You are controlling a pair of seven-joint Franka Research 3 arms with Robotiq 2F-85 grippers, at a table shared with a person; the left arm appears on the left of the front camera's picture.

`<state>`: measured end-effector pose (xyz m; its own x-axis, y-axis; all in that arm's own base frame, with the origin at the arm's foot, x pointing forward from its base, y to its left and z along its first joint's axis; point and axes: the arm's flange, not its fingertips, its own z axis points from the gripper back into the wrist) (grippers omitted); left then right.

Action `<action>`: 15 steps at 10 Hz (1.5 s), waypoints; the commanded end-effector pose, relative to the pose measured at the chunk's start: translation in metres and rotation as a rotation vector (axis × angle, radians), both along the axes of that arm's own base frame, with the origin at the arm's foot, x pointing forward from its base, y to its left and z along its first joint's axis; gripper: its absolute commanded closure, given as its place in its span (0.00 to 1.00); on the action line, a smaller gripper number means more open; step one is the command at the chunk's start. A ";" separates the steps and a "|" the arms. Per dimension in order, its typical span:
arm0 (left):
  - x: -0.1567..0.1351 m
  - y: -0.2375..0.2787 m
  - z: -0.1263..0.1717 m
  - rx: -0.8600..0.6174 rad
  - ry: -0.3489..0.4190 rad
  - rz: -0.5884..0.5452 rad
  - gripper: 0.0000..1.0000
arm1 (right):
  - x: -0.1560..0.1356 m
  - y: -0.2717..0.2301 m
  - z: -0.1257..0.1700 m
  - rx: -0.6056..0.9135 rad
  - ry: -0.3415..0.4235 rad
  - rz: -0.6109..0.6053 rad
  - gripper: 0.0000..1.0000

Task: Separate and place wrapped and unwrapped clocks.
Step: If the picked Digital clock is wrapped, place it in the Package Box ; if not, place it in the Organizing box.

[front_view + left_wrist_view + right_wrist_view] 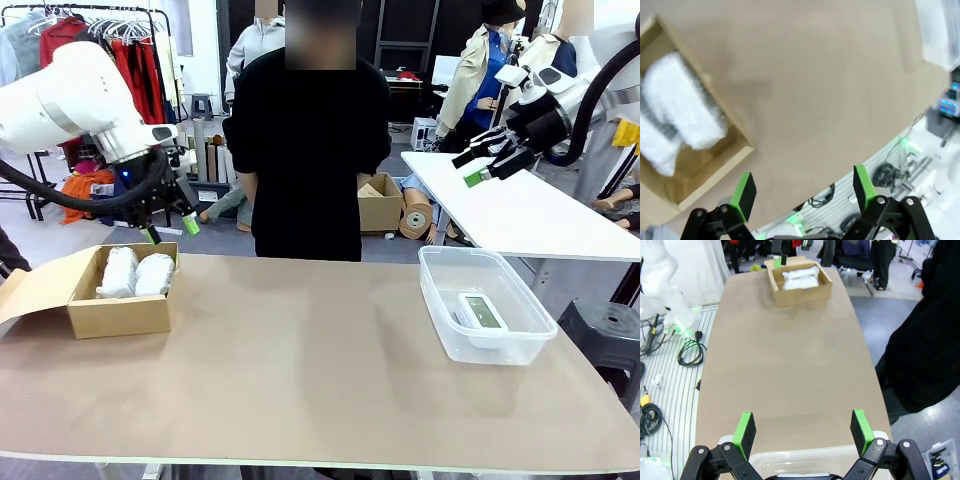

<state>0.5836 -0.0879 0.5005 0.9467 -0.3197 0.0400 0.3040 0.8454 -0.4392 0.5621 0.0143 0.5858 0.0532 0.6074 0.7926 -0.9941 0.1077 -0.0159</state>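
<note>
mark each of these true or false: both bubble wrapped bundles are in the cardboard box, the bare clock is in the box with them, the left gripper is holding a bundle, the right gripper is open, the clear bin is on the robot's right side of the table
1. Both bubble-wrapped bundles lie in the cardboard box. True.
2. The bare white clock is in the box with them. False: it lies in the clear plastic bin.
3. The left gripper holds a bundle. False: it is open and empty, up above the box's far edge.
4. The right gripper is open. True, and it holds nothing.
5. The clear bin is on the robot's right side of the table. True.
</note>
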 end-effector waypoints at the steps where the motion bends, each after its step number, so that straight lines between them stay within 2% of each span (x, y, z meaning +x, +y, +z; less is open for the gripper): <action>1: 0.002 0.013 0.015 -0.163 -0.054 -0.167 0.00 | -0.001 0.000 0.002 -0.007 -0.004 0.002 0.00; 2: -0.003 0.009 0.021 -0.205 -0.162 -0.230 0.00 | -0.001 0.000 0.002 -0.007 -0.004 0.002 0.00; 4: -0.013 -0.001 0.032 -0.276 -0.429 -0.348 0.00 | -0.001 0.000 0.002 -0.007 -0.004 0.002 0.00; 7: -0.043 -0.015 0.055 -0.282 -0.630 -0.527 0.00 | -0.001 0.000 0.002 -0.007 -0.004 0.002 0.00; 8: -0.046 -0.016 0.062 -0.295 -0.647 -0.543 0.00 | -0.001 0.000 0.002 -0.007 -0.004 0.002 0.00; 9: -0.018 -0.012 0.064 -0.250 -0.563 -0.477 0.00 | -0.001 0.000 0.002 -0.007 -0.004 0.002 0.00; 15: -0.019 -0.011 0.057 -0.257 -0.573 -0.483 0.00 | -0.001 0.000 0.002 -0.007 -0.004 0.002 0.00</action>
